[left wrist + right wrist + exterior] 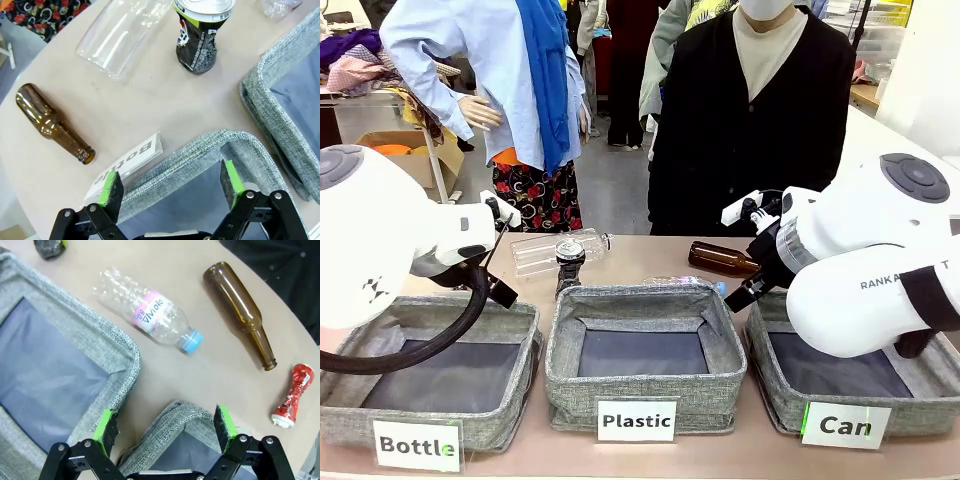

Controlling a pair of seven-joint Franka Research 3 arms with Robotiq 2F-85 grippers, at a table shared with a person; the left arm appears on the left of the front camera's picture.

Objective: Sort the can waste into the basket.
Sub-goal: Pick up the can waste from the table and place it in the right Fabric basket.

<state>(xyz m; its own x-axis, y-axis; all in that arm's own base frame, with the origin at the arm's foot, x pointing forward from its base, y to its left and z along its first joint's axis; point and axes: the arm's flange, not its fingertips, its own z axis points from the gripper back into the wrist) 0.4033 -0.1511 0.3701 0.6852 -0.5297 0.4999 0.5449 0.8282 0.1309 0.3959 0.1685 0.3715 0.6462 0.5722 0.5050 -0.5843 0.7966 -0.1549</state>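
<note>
Sorting looks unstarted: the black can (197, 37) stands and the red can (294, 395) lies on the counter (165, 110), both outside the Can basket (778, 398), while the left hand (172, 182) and right hand (162, 425) gape wide, empty.

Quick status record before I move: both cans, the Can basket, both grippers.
black can: upright on the table beyond the Plastic basket, beside a clear bottle
red can: lying on the table near a brown bottle's mouth, outside the baskets
Can basket: robot's right end of the row; no can in the lining that shows
left gripper: open, empty, above the Bottle basket's rim
right gripper: open, empty, above the Can basket's rim
cans sorted: none yet
</note>
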